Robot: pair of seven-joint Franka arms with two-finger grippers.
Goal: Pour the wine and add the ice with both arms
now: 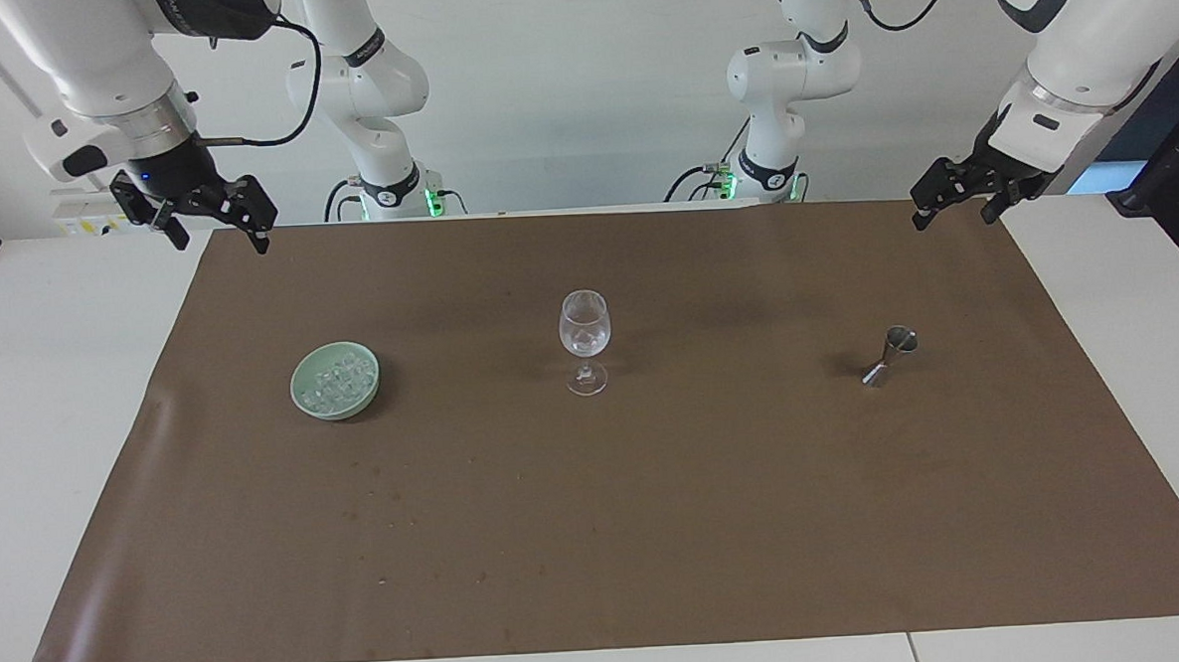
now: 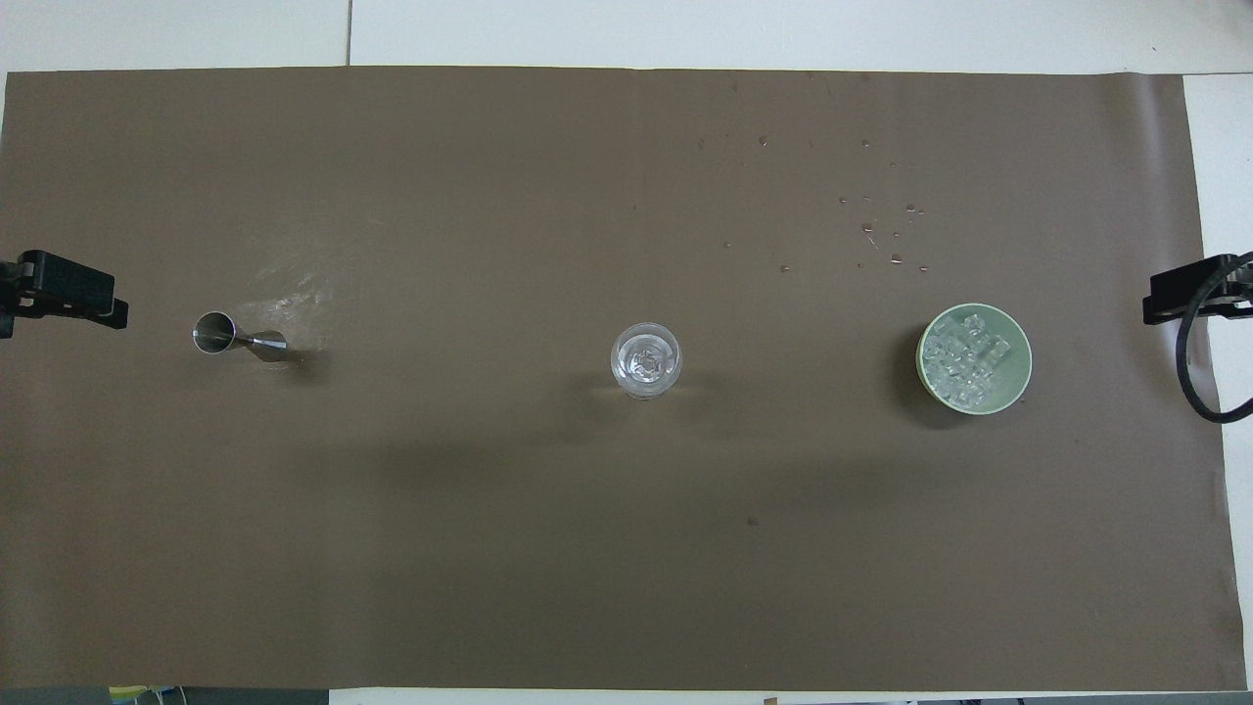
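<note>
Ice sat heaped in the green bowl toward the right arm's end, and some showed in the stemmed glass mid-table. I had the right gripper and left gripper hanging spread and empty at the mat's ends. For another cube I'd have moved inward, then dropped straight down into the bowl, wide bare mat all round.

Stemmed glass alone stands mid-mat (bowl, apparently a jigger flanking)

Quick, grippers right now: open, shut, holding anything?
Left gripper: open, empty, over the table edge at its own end.
Right gripper: open, empty, over the table edge at its own end.
</note>
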